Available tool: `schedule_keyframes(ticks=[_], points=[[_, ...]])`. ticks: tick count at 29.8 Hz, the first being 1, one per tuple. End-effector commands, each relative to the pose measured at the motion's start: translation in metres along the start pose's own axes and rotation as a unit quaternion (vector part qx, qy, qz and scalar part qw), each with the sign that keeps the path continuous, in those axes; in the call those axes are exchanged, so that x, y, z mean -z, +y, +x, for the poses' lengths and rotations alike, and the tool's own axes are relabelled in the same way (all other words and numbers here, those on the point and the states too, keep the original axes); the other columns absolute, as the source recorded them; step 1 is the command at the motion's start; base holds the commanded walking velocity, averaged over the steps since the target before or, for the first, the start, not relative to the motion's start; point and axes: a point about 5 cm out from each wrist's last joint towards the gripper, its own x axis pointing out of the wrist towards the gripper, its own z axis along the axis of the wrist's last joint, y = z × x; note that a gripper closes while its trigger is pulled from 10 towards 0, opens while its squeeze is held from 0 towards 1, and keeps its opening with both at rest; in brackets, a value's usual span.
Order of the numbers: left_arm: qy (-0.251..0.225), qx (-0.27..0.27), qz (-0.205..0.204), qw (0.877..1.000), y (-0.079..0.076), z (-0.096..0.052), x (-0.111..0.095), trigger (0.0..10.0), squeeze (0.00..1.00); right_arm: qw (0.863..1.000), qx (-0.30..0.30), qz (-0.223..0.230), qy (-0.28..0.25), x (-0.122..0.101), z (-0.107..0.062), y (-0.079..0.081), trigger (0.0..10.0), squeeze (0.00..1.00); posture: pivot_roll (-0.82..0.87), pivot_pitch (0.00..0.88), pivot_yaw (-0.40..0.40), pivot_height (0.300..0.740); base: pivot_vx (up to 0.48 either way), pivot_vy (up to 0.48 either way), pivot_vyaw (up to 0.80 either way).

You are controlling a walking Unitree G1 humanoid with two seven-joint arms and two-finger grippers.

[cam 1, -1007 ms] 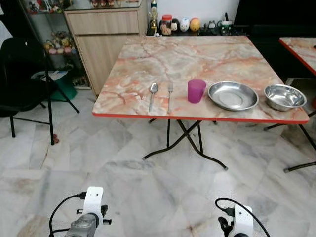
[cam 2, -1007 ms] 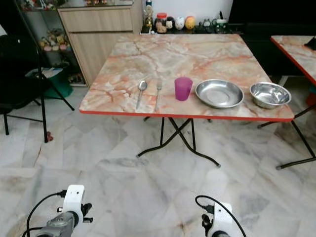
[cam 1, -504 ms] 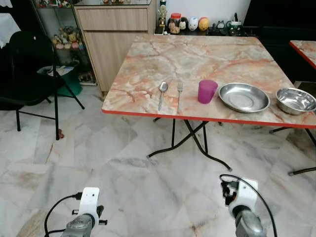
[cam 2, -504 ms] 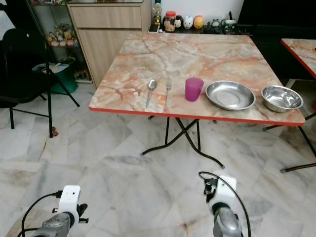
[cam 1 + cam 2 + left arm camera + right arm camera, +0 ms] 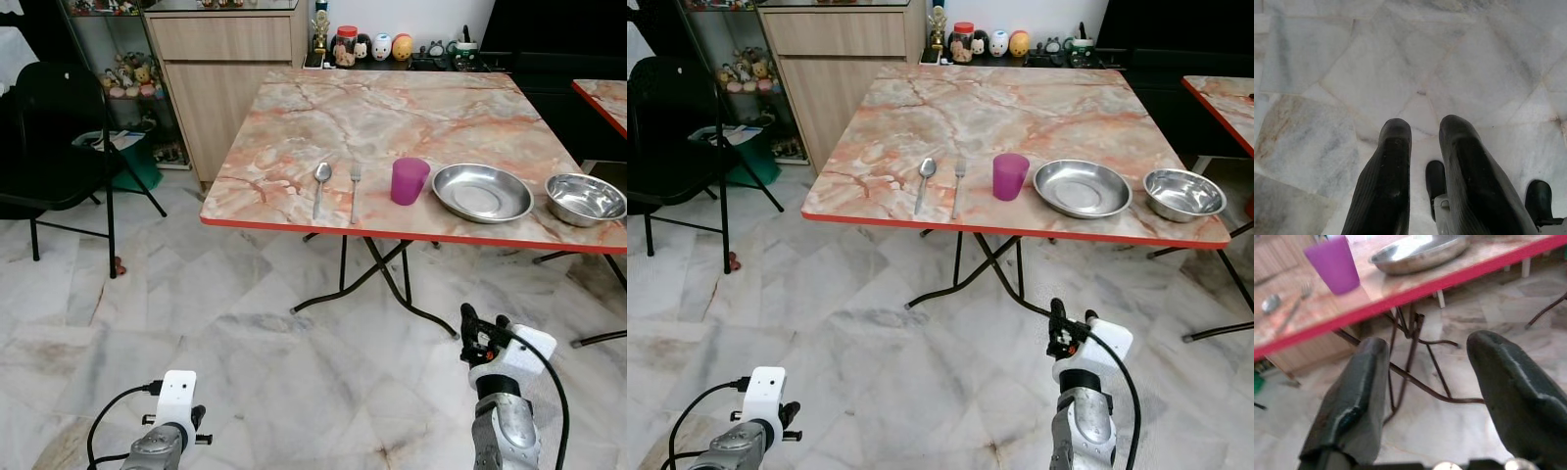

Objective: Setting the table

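A marble-patterned table (image 5: 392,108) with a red edge stands ahead of me. Along its near side lie a spoon (image 5: 321,178) and a fork (image 5: 355,182), then a purple cup (image 5: 409,180), a steel plate (image 5: 482,192) and a steel bowl (image 5: 586,198). My right gripper (image 5: 482,331) is raised low in front of the table, open and empty. In the right wrist view its fingers (image 5: 1352,396) frame the table's legs, with the cup (image 5: 1333,264) and plate (image 5: 1420,252) above. My left gripper (image 5: 1425,132) hangs over the floor, its fingers slightly apart and empty.
The table's black crossed legs (image 5: 377,279) stand on the marble floor. A black folding chair (image 5: 49,137) is at the left, beside a wooden cabinet (image 5: 225,59). Jars and figurines (image 5: 377,47) line a counter behind the table. A second table's corner (image 5: 602,98) shows at the right.
My right arm has risen and swung outward, so its black fingers now show pointing toward the table. The camera shifted slightly a second ago. The left arm hangs as before.
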Motion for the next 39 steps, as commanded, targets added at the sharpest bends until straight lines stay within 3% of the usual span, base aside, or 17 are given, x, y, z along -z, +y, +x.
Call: schedule_keyframes(ticks=[1,9,20,25,39], points=[[-0.001,-0.003,0.004,1.000,0.001,0.000,0.000,10.0,0.00,1.000,-0.006,0.013,-0.012,-0.012,0.007,0.006,10.0,0.00,0.00,0.000,0.006,0.740,0.000,0.000,0.00],[-0.012,0.003,-0.012,1.000,0.001,0.000,-0.002,10.0,0.00,0.999,-0.025,0.001,-0.032,-0.026,0.013,0.016,10.0,0.00,0.00,0.000,0.004,0.740,0.000,0.000,0.00],[-0.011,0.001,-0.018,1.000,0.003,-0.001,0.000,10.0,0.00,1.000,-0.010,0.000,-0.024,-0.030,0.013,0.012,10.0,0.00,0.00,0.000,0.006,0.740,0.000,0.000,0.00],[-0.011,0.000,-0.018,1.000,0.003,-0.001,-0.001,10.0,0.00,1.000,-0.003,0.005,-0.030,-0.035,0.017,0.009,10.0,0.00,0.00,0.000,0.007,0.740,0.285,0.000,-0.69],[-0.011,-0.002,-0.022,1.000,0.003,0.000,-0.002,10.0,0.00,0.999,-0.007,0.001,-0.050,-0.046,0.026,0.012,10.0,0.00,-0.01,0.000,0.010,0.740,0.311,0.000,0.00]])
